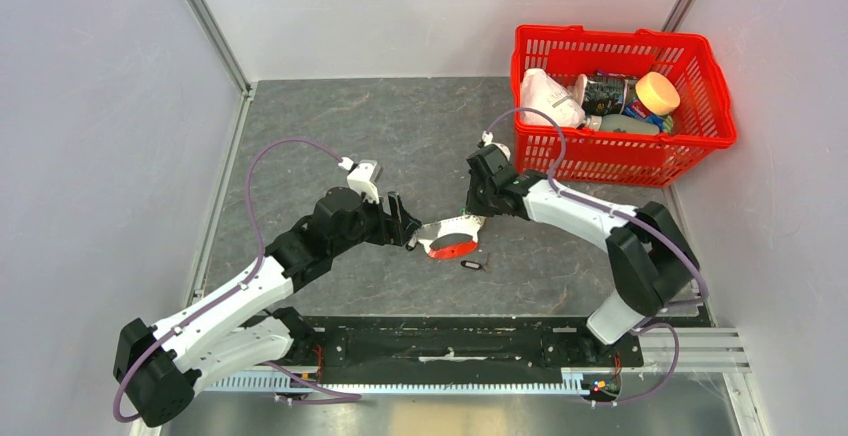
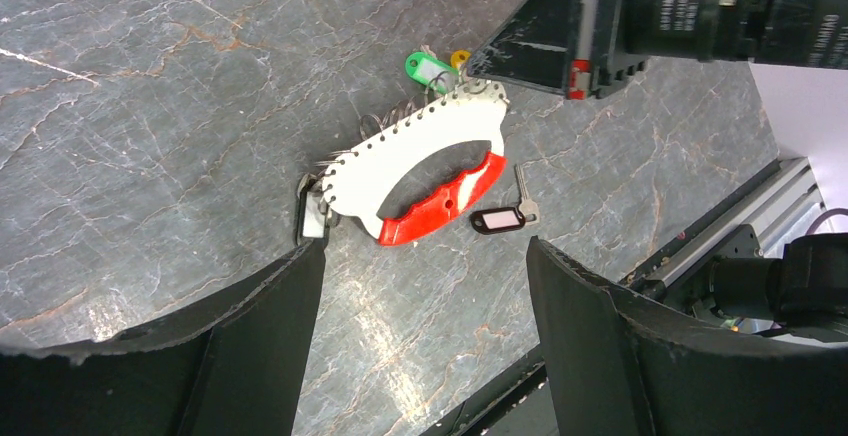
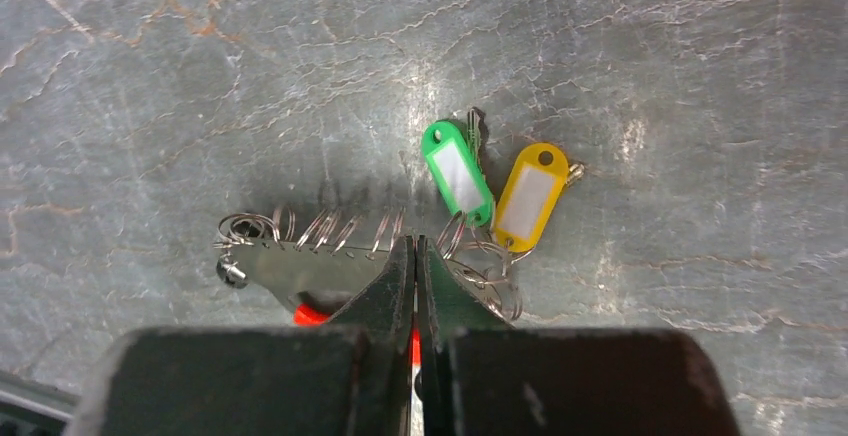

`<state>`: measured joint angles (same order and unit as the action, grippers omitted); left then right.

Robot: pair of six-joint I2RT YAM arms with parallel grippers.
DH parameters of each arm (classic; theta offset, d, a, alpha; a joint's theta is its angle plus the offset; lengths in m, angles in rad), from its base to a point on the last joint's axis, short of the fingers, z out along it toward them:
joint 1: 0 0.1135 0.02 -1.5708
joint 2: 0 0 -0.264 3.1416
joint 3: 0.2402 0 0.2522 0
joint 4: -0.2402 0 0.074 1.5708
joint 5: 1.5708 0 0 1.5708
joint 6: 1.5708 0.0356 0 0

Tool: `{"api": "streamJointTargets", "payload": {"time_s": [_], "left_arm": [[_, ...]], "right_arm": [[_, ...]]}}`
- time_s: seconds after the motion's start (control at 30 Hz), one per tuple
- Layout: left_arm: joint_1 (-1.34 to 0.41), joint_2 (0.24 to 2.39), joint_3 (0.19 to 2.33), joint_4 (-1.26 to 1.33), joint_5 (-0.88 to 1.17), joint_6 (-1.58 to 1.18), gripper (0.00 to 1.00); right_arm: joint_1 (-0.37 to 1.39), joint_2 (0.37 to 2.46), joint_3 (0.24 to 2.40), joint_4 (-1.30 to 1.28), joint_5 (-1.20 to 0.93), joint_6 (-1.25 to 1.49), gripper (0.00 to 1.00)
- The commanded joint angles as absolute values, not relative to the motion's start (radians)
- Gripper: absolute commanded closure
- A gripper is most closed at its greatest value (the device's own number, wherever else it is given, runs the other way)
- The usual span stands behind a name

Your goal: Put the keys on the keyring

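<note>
The keyring is a white handle-shaped plate [image 1: 450,239] with a red grip section [image 2: 440,201] and several wire rings [image 3: 320,226] along its edge. It also shows in the left wrist view [image 2: 400,156]. My right gripper [image 3: 416,246] is shut on the plate's edge, also seen in the top view [image 1: 478,218]. A green-tagged key [image 3: 457,171] and a yellow-tagged key [image 3: 530,196] hang on rings beside it. A black-tagged silver key [image 2: 495,220] lies loose on the table by the red section [image 1: 473,264]. My left gripper [image 2: 425,248] is open and empty at the plate's left end [image 1: 410,231].
A red basket [image 1: 700,146] holding several items stands at the back right. A black key tag with a white label hangs at the plate's left end, close to my left finger. The black base rail [image 1: 450,341] runs along the near edge.
</note>
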<state>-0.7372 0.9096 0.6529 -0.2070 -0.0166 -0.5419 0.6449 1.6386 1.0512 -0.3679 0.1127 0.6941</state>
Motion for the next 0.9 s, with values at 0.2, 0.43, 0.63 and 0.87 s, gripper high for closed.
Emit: {"api": "streamJointTargets", "payload": {"time_s": [0.2,0.43,0.63,0.87], "left_arm": [[-0.741,0.880,0.657,-0.146,-0.005,-0.587,0.20],[-0.741,0.845,0.661,-0.144,0.036,-0.595,0.20],[-0.741,0.787,0.667,-0.128,0.081,-0.608,0.20],[-0.741,0.719,0.684,-0.091,0.187,-0.584,0.20]], "right_arm": [[0.643,1.395,0.968,-0.284,0.104,0.506,1.00],[0.644,1.264,0.971,-0.283,0.037,0.372,1.00],[0.643,1.172,1.016,-0.311,-0.127,0.242,1.00],[0.655,1.143,1.151,-0.433,-0.380,0.156,1.00]]}}
